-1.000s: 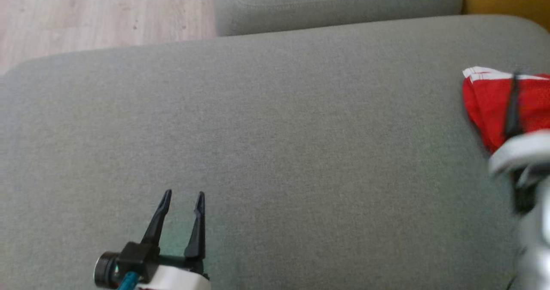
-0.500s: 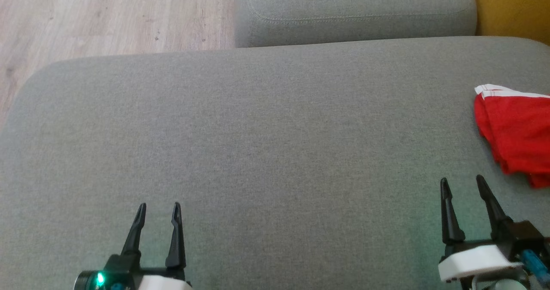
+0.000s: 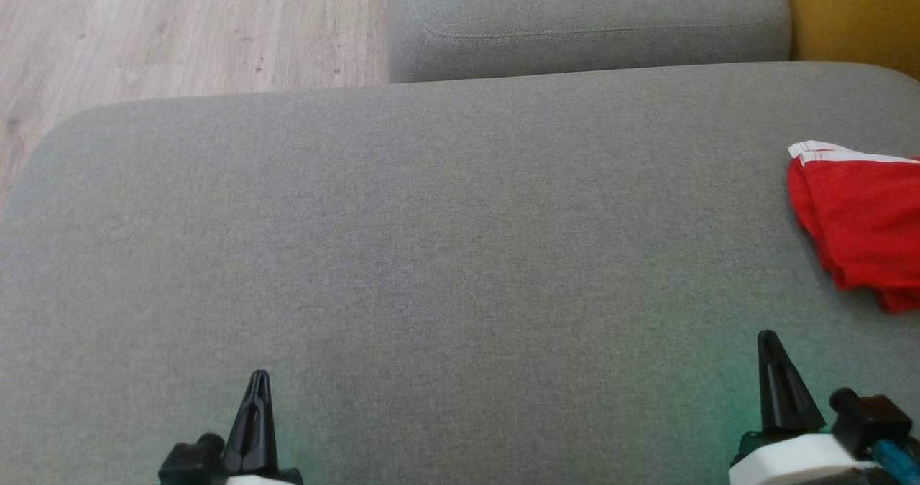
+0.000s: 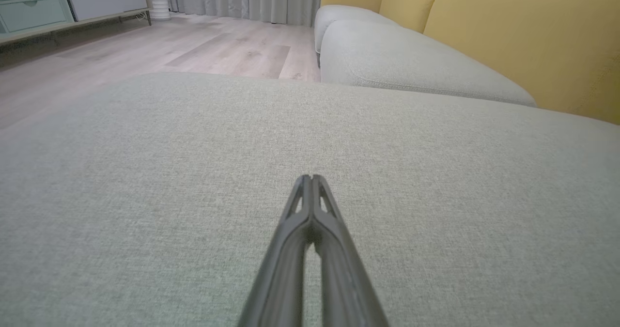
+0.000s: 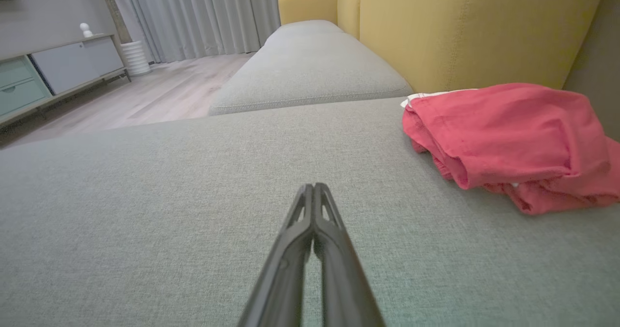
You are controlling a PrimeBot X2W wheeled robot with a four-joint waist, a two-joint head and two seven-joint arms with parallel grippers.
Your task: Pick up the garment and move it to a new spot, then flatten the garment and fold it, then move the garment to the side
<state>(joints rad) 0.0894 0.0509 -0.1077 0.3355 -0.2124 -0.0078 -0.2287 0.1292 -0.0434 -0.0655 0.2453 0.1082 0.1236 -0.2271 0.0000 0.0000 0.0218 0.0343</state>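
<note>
The garment (image 3: 862, 219) is a red cloth with a white edge, lying folded at the right side of the grey sofa seat (image 3: 445, 241). In the right wrist view the garment (image 5: 508, 138) rests ahead and to the right of my fingers, apart from them. My right gripper (image 3: 769, 341) sits low at the right, shut with nothing in it, below the garment. The right gripper (image 5: 314, 187) shows its fingertips pressed together. My left gripper (image 3: 259, 381) is low at the left, shut and empty over bare cushion. Its tips (image 4: 310, 178) meet over the cushion.
A second grey cushion (image 3: 589, 18) lies beyond the seat. Yellow backrest (image 5: 465, 31) rises behind the garment. Wooden floor (image 3: 180, 32) runs past the seat's far left edge, with a low cabinet (image 4: 58, 2) and curtains (image 5: 193, 17) further off.
Both grippers have closed from open. Both arms drew back toward the bottom of the head view. The right arm left the garment, which stays folded at the right.
</note>
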